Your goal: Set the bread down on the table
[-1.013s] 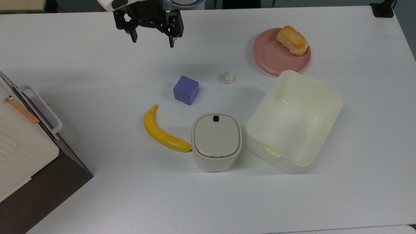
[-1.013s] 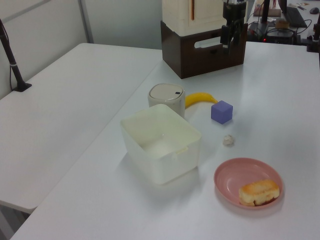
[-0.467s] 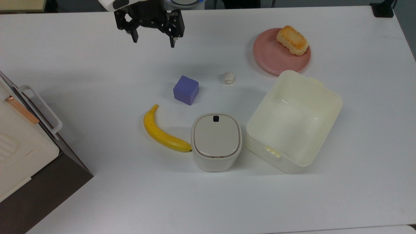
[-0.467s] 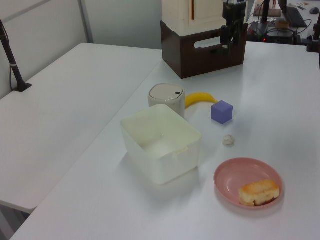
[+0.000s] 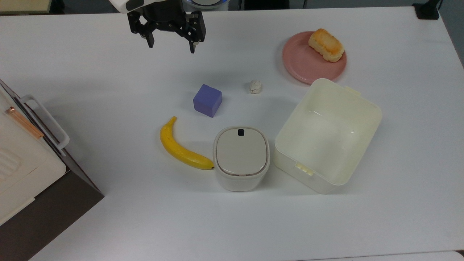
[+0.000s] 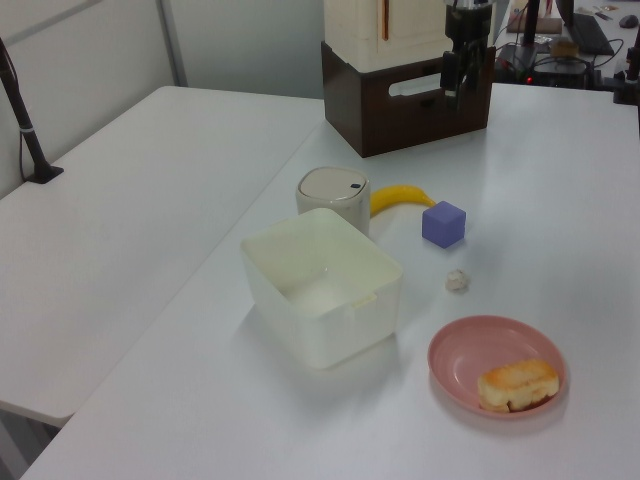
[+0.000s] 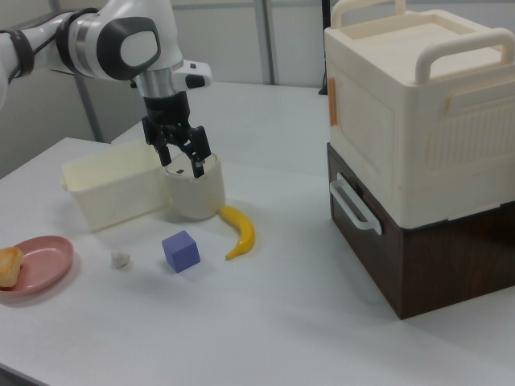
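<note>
Nothing on the table [image 5: 72, 72] has shifted since the earlier frames; the gripper [image 5: 170, 46] sits as before.

- Gripper: black, two fingers spread wide, nothing between them; hangs above the table near its far edge in the top view, well apart from the plate.
- Bread [image 5: 326, 45]: golden-brown top, paler sides; lies on the pink plate [image 5: 302, 63], toward that plate's far rim, near the table's far right corner in the top view. Also seen in the left view [image 6: 518, 385] and at the right view's left edge [image 7: 8, 267].
- Purple cube [image 5: 207, 100]: mid-table, no markings.
- White lumpy ball [image 5: 256, 86]: between cube and plate.
- Banana [image 5: 179, 148]: its tip just beside the lidded pot.
- Lidded pot [image 5: 241, 158]: off-white, rounded, small dark mark on the lid; no readable text.
- Open cream box [image 5: 328, 135]: nothing inside, beside the pot, near the plate.
- Cream case with handles [image 7: 418, 112], stacked on a dark brown unit [image 7: 434, 249] at the table's left edge in the top view; orange strip on one side, no legible lettering.
</note>
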{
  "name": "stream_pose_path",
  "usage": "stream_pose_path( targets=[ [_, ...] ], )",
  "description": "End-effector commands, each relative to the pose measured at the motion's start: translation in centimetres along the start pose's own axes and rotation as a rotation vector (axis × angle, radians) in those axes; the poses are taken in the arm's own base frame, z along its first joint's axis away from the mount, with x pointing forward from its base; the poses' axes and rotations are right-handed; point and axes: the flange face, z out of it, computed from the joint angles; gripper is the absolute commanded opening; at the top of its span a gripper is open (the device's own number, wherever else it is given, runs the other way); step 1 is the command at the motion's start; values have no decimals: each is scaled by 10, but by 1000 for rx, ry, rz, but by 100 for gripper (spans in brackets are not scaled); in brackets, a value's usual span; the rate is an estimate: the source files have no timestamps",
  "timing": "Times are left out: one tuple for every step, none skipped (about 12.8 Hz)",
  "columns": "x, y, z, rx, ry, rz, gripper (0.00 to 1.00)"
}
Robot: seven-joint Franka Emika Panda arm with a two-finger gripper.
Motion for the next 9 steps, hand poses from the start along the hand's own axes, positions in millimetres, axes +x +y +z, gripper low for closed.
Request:
stream_pose_path(
  targets=[
    [-3, -3, -2, 13, -26, -15, 100],
    [-4, -10, 0, 12, -29, -27, 100],
    [-5, -16, 1, 13, -32, -39, 100],
    [-6, -26, 3, 13, -38, -71, 100],
    [-12, -49, 4, 11, -59, -133, 100],
    [-20, -73, 7, 9, -90, -195, 100],
    [-30, -105, 8, 6, -108, -260, 100],
    [-39, -142, 14, 7, -115, -322, 100],
    [-44, -165, 22, 15, -131, -351, 100]
  ],
)
